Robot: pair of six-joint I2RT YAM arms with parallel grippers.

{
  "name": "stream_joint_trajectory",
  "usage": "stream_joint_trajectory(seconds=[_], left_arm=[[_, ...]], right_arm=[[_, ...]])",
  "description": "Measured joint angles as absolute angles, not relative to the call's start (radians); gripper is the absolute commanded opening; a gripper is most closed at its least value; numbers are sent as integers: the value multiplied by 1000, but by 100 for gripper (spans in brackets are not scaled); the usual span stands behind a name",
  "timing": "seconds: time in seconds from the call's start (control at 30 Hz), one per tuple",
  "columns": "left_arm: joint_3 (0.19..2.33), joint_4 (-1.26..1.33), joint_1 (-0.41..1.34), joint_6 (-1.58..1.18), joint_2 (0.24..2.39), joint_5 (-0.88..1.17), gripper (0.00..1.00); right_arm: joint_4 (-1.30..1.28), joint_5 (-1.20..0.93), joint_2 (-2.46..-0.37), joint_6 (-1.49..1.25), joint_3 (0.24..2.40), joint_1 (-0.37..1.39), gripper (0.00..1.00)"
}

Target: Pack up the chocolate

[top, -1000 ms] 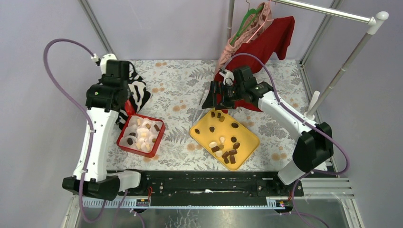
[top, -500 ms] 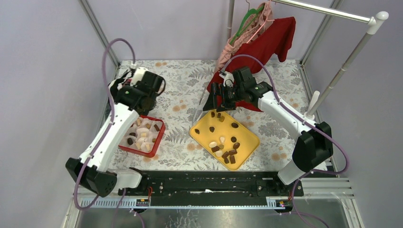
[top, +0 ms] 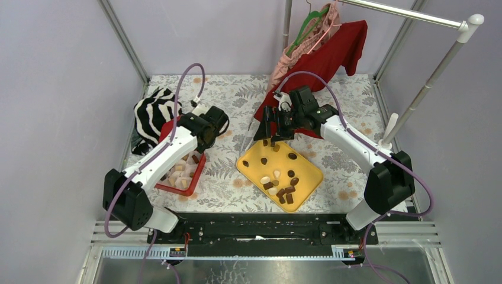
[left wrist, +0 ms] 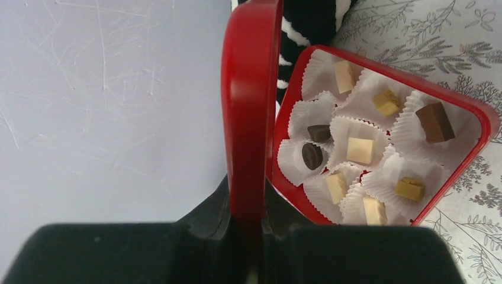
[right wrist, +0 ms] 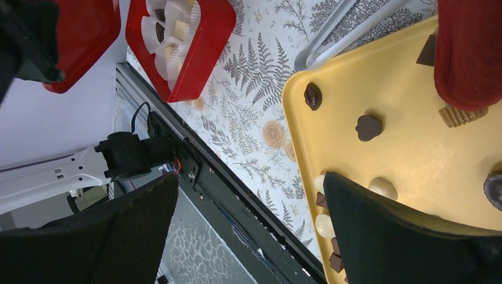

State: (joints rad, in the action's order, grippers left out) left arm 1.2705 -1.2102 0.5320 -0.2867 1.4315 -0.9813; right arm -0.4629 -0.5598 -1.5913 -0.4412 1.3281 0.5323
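Note:
My left gripper (left wrist: pixel 248 220) is shut on the edge of the red box lid (left wrist: pixel 248 106), which stands on edge between the jaws. Beside it lies the open red box (left wrist: pixel 476 115), its white paper cups holding cream, tan and dark chocolate (left wrist: pixel 359 150). In the top view the left arm reaches across the box (top: pixel 177 186). More chocolate (top: pixel 284 189) lies loose on the yellow tray (top: pixel 311 168). My right gripper (top: pixel 267 127) hangs open over the tray's far corner, nothing between its fingers. Dark and cream pieces (right wrist: pixel 368 127) on the tray (right wrist: pixel 414 165) show beside its right finger.
A zebra-striped cloth (top: pixel 151 112) lies at the back left. Red and pink garments (top: pixel 331 50) hang from a rack (top: pixel 432 77) at the back right, reaching down to the table. A pale pair of tongs lies between box and tray.
My left arm has swung from the back left towards the right, across the box, carrying the red lid and uncovering the zebra cloth. The right arm has barely moved.

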Motion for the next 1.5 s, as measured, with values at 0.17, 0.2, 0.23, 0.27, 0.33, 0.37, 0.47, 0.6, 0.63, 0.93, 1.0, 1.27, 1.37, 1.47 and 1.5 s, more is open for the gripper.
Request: stream_joint_trajectory(seconds=[0.17,0.2,0.23,0.27,0.33,0.37,0.47,0.6,0.63,0.93,1.0,1.27,1.37,1.47,1.5], left_arm=[[1246,-1203,546,-300,1481,-995,0],[1240,-1197,548,-302,1486,-1002,0],[1231,-1191,549,-303,1489,-1010,0],[1219,-1185,551,-305,1491,-1015,0],[1200,-1182,554,-311,1497,-1026,0],[1193,-1180,557,-316,1503,-1033,0],[1180,-1170,573,-331,1525,-1053,0],[1163,-1150,602,-347,1563,-1066,0],[1160,-1144,606,-349,1575,-1067,0],[1157,-1140,635,-416,1691,-1109,0],[1172,-1156,640,-452,1739,-1135,0],[1214,-1251,656,-610,1855,-1196,0],[1215,-1266,656,-628,1857,-1195,0],[1216,-1268,656,-630,1858,-1186,0],[1216,-1269,656,-630,1858,-1184,0]], right_arm=[[-442,-561,-1602,-438,1328,532,100],[-436,-561,-1610,-437,1328,532,100],[-433,-561,-1617,-437,1328,532,100],[-431,-561,-1626,-437,1328,532,100],[-430,-561,-1637,-437,1328,532,100],[-429,-561,-1640,-436,1328,532,100],[-426,-561,-1641,-434,1328,532,100],[-417,-561,-1641,-429,1328,532,100],[-414,-561,-1641,-426,1328,532,100],[-413,-560,-1641,-419,1328,532,100],[-414,-560,-1641,-416,1326,532,100],[-415,-558,-1641,-405,1318,532,100],[-420,-557,-1641,-404,1314,532,100],[-423,-557,-1641,-403,1313,532,100],[-424,-557,-1641,-403,1313,532,100]])
